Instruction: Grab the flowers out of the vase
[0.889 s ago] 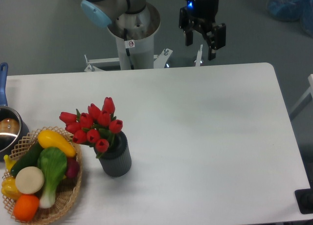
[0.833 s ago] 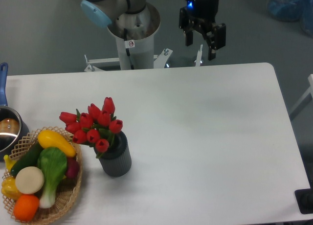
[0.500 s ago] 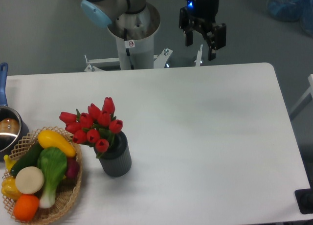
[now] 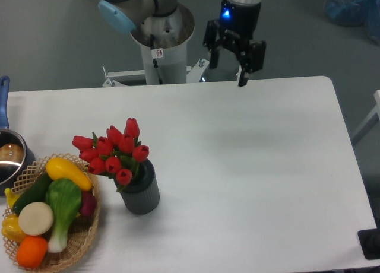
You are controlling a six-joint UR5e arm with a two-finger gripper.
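The flowers (image 4: 113, 151), a bunch of red tulip buds with green leaves, stand in the dark grey ribbed vase (image 4: 141, 191) on the left part of the white table (image 4: 249, 166). My gripper (image 4: 228, 73) hangs above the table's far edge, well to the upper right of the flowers. Its two black fingers are spread apart and hold nothing.
A wicker basket (image 4: 83, 237) with colourful vegetables sits just left of the vase. A metal pot with a blue handle (image 4: 8, 154) is at the left edge. The robot's base column (image 4: 160, 47) stands behind the table.
The gripper has moved left and slightly down, nearer to the table's far edge. The flowers and the vase have not moved.
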